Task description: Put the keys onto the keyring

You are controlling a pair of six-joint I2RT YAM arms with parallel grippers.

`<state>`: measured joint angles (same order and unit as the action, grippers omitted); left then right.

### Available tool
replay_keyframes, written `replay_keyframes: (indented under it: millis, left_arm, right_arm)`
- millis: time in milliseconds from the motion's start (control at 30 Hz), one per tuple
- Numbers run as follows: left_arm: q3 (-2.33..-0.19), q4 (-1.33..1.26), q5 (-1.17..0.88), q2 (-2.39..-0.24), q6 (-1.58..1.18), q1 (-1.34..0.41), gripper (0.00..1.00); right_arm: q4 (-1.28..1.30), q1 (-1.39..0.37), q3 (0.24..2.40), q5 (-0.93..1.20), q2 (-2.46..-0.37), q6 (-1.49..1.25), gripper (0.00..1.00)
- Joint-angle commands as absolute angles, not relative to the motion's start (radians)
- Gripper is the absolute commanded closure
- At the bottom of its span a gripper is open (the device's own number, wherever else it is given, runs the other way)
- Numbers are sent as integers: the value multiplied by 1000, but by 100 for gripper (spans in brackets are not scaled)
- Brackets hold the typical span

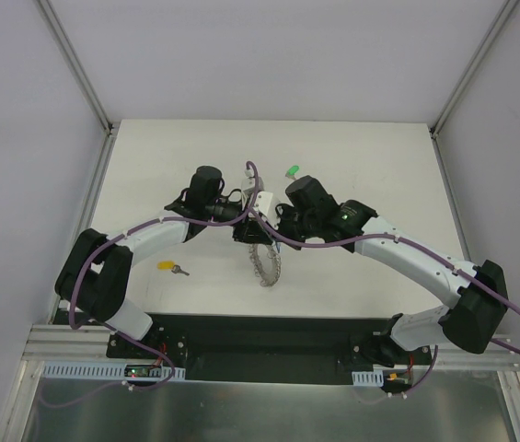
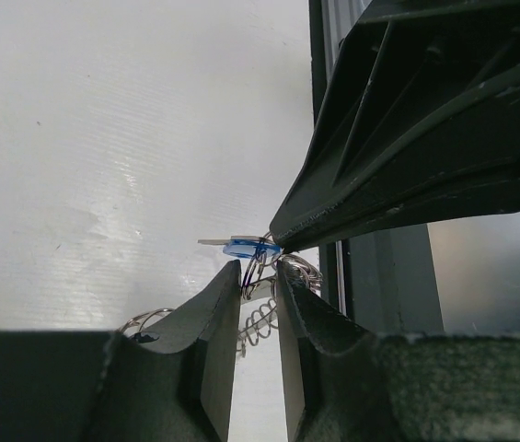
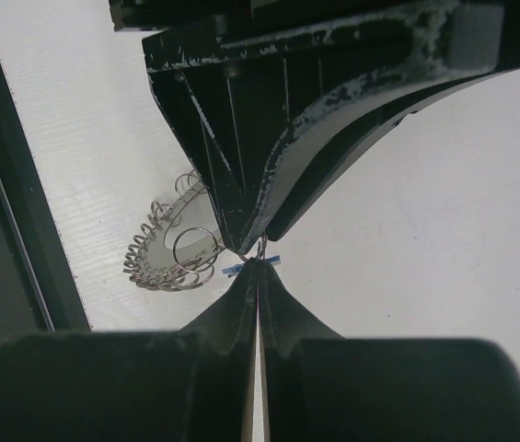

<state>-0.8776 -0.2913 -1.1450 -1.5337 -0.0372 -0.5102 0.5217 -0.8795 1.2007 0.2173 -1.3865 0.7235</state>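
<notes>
Both grippers meet above the middle of the table. The keyring (image 1: pixel 264 262), a silver ring edged with wire loops, hangs tilted just below them. My left gripper (image 2: pixel 258 269) has its jaws narrowly apart, closed across one wire loop of the keyring (image 2: pixel 260 322). The blue-headed key (image 2: pixel 241 248) with a metal blade lies flat just beyond the left fingertips. My right gripper (image 3: pixel 258 262) is shut on a thin wire loop of the keyring, with the blue key (image 3: pixel 234 270) seen edge-on at its tips. The keyring (image 3: pixel 163 262) shows to the left there. A yellow key (image 1: pixel 165 267) and a green key (image 1: pixel 290 171) lie on the table.
The white table (image 1: pixel 370 166) is walled by pale panels on three sides. A black base plate (image 1: pixel 260 336) runs along the near edge with both arm bases on it. Purple cables loop along the arms.
</notes>
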Motion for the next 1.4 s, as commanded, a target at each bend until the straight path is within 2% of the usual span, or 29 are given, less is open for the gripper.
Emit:
replay_keyframes:
  millis: [0,200,467,1200,1367]
  left_arm:
    - [-888,-288,-1196,-1525,-9,-528,78]
    - [-888,-267,-1197,-1516,15,-529,81]
    - [-890,-244,-1192,-1500,28,-528,100]
    - [-868,-247,-1065,-1304,-35,-523,100]
    - [-859,-247,-1032,-1285,-34,-523,100]
  right_arm:
    - [495,-887,1236,222,-1350,724,99]
    - [494,-885,1232,215,-1351,724,99]
    - [494,-887,1221,198,-1347,726,99]
    - [408,-885,1088,192,-1284,657,99]
    - [348,-885,1068,207,-1256,578,84]
